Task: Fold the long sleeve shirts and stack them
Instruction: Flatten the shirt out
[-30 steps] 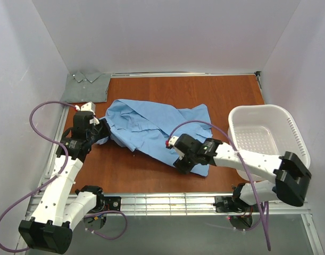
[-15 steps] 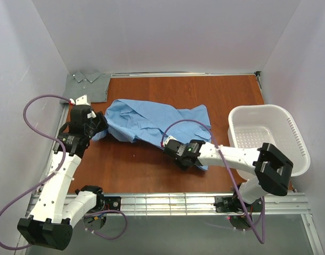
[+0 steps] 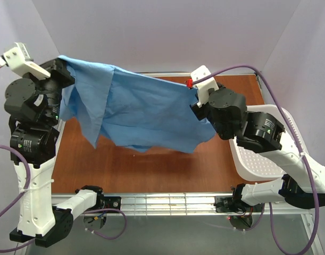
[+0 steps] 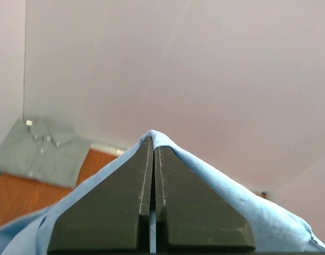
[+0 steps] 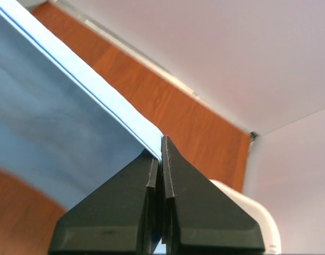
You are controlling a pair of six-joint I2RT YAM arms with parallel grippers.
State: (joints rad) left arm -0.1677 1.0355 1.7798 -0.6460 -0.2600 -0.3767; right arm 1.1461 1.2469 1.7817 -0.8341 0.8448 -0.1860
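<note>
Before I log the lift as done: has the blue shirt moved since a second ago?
Yes. The light blue shirt rose off the table, held between left gripper and right gripper.

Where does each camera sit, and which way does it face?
Top external: above and behind, looking down at the table; left arm and right arm show.
Left wrist: on that arm, facing the back wall; shut left gripper shows.
Right wrist: on that arm, facing the far-right corner; shut right gripper shows.
Shared: all three see the light blue shirt.
</note>
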